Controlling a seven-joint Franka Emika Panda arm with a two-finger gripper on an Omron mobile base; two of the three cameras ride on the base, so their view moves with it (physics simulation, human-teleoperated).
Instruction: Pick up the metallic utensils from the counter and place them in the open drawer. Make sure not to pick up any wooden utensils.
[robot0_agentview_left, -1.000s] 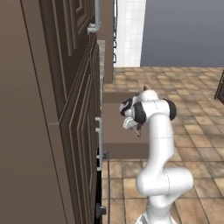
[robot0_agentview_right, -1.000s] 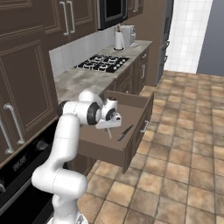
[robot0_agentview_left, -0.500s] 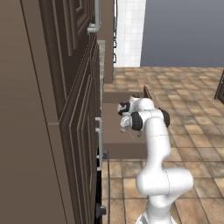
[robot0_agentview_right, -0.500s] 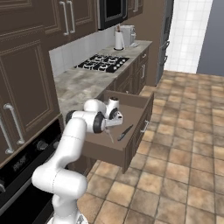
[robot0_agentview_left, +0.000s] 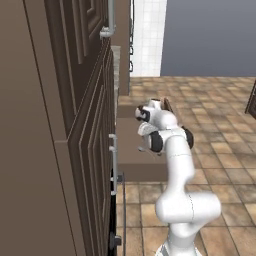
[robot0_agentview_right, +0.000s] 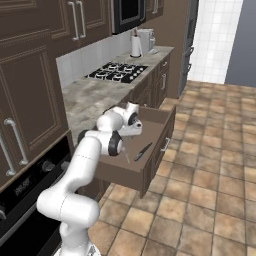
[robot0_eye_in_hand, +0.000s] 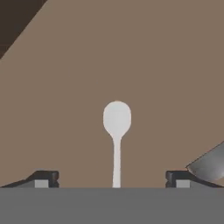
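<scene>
My gripper hangs open over the open drawer, its fingertips spread wide apart. The metal spoon lies flat on the drawer's brown floor between them, free of both fingers, bowl pointing away. The knife, with black handle and grey blade, rests on the drawer floor beside it; its blade shows at the right edge of the hand view. From the right base view the hand points down into the drawer. The counter is in view; no wooden utensils are seen.
The long wall counter with the stove runs behind the drawer, with a paper towel roll and a coffee maker at its far end. Tall dark cabinet doors stand close on the left. Tiled floor lies to the right.
The gripper went from shut to open and the spoon now lies loose on the drawer floor. The hand also shifted forward over the drawer.
</scene>
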